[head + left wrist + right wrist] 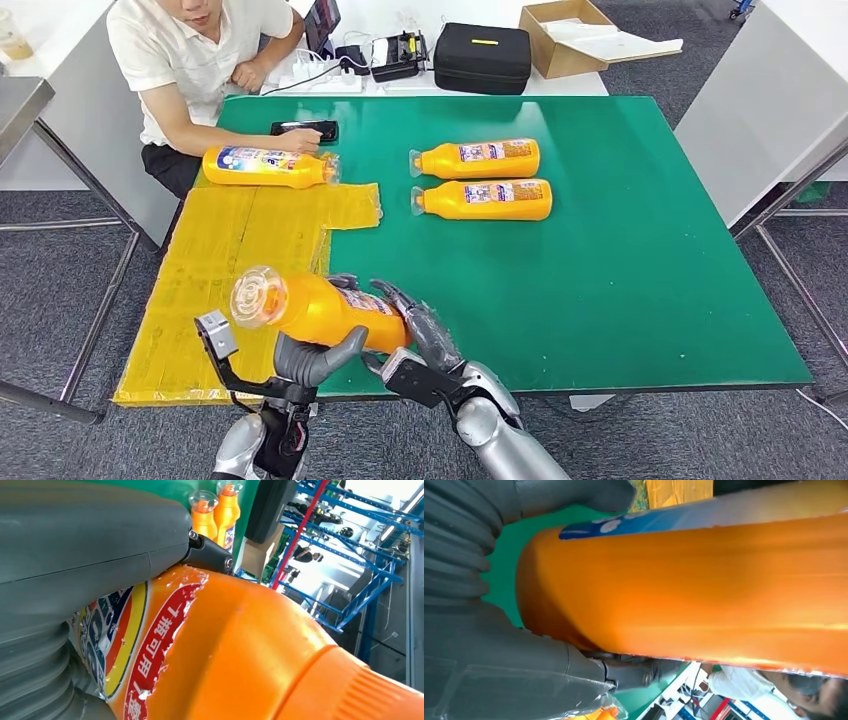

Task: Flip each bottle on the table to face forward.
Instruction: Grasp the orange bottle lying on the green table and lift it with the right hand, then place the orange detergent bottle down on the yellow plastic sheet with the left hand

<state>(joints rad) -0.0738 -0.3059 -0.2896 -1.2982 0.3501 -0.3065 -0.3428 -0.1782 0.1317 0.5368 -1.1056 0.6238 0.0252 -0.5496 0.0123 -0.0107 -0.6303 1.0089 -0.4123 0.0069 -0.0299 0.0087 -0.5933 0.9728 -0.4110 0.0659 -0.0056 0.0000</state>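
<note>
Both hands on it: left hand (318, 358) has its fingers wrapped round and right hand (425, 335) has its fingers spread at the base of the orange bottle (330, 310), lifted just above the near edge of the green worktop (620, 290), long axis running across, cap pointing left.

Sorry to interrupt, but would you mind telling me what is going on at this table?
The robot holds one orange plastic bottle off the green table with its left hand beneath, right hand open at its base. Two orange bottles lie side by side mid-table. A seated person's hand rests behind a fourth bottle by the yellow mat.
</note>
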